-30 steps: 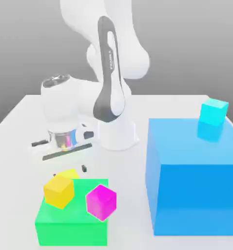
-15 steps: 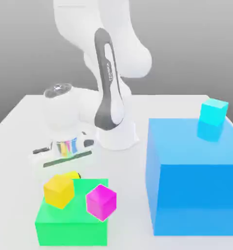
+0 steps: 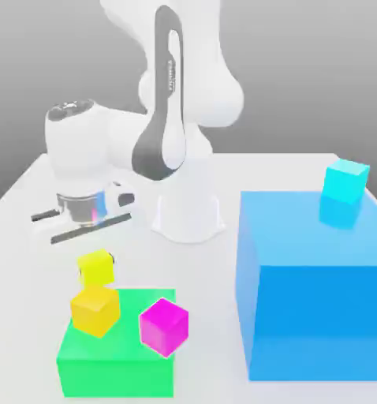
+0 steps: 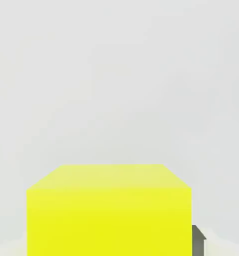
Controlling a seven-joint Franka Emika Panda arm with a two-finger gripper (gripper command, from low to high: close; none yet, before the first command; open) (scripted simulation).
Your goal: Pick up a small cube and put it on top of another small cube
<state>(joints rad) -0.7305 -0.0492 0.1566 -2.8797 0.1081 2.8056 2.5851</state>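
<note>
Scanning the exterior view from its left: the gripper (image 3: 95, 254) hangs below the white Panda hand, with the lemon-yellow cube (image 3: 96, 267) sitting just beneath the hand's flange and above the table (image 3: 18, 237). The hand view shows this cube (image 4: 109, 210) close up, a dark finger (image 4: 198, 240) at one side face; jaws read as closed on it, and the cube appears lifted clear of the table, though contact underneath cannot be confirmed. Directly below and nearer the camera, a golden-yellow cube (image 3: 95, 308) rests on the rear corner of a flat green block (image 3: 117, 355); to its right on the same block sits a magenta cube (image 3: 164, 324). Further right stands a large blue block (image 3: 318, 300) with a small cyan cube (image 3: 345, 180) on its top. Handling judgement: the lemon cube looks rigid, light and glossy, so likely slippery; flat opposite side faces, taken near mid-height, are the sensible hold. Any tilt would matter when setting it onto an equally small top face.
</note>
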